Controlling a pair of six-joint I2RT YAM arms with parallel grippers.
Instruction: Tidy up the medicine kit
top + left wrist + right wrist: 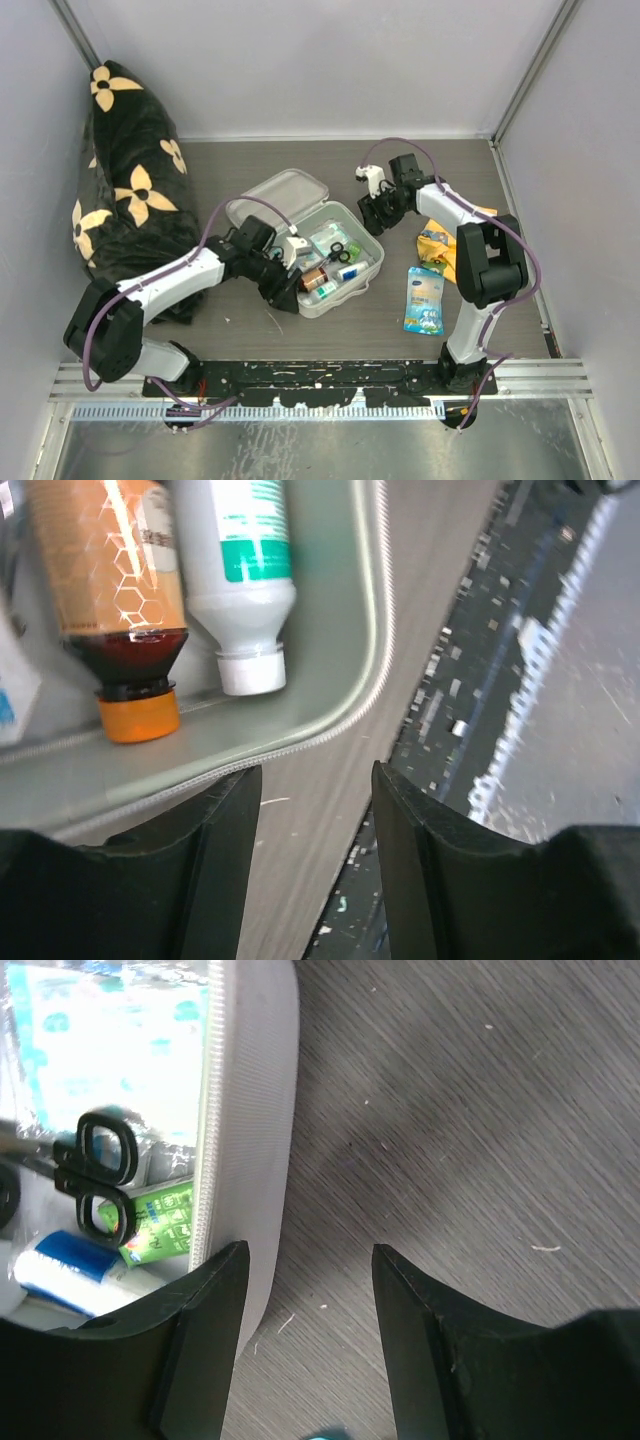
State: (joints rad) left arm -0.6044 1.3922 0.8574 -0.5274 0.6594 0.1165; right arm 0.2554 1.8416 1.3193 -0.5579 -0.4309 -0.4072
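The left gripper (pixel 316 780) at the medicine kit (pixel 362 650)'s near corner and the right gripper (pixel 310 1260) by its far-right rim both hung parted and empty, and a low pass could have shoved it askew.

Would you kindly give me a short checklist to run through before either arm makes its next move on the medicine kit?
1. Medicine kit lid is open: ok.
2. Left end effector is open with nothing between its fingers: ok.
3. Right end effector is open and empty, beside the kit's wall: ok.
4. All supplies are inside the kit: not ok. The blue-yellow packet and orange-yellow cloth lie outside it.
5. The kit has room for both: cannot tell.
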